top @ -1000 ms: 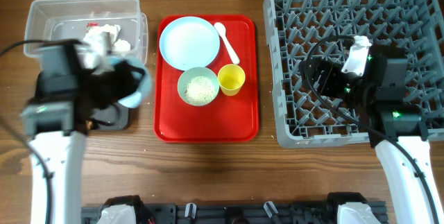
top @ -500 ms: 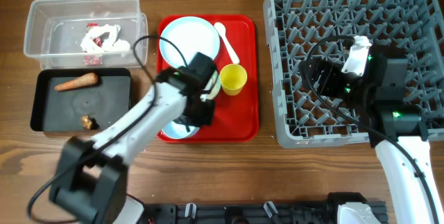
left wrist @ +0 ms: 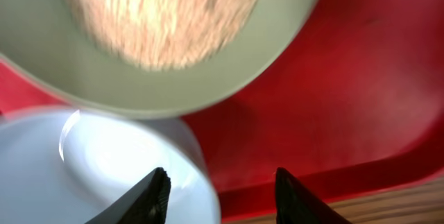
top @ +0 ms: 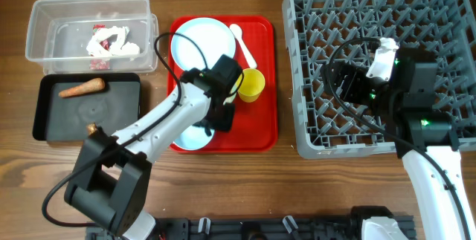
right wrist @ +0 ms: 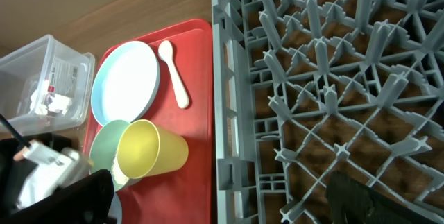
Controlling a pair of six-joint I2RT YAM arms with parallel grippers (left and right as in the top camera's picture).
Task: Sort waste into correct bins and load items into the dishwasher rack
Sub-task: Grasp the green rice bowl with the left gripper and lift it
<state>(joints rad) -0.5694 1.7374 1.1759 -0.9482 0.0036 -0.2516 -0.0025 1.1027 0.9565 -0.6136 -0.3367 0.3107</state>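
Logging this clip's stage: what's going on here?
The left gripper hangs open over the red tray, just above the pale blue bowl, which sits beside the rice-filled green bowl. The right gripper hovers open over the dishwasher rack, holding nothing. The plate, yellow cup and spoon lie on the tray.

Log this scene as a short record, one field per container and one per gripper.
clear tub: crumpled white paper inside
black tray: carrot stick, brown lump
red tray: plate, spoon, yellow cup, green bowl of rice, pale blue bowl
rack: no dishes visible
left gripper: open, over pale blue bowl's rim
right gripper: open, empty, above rack
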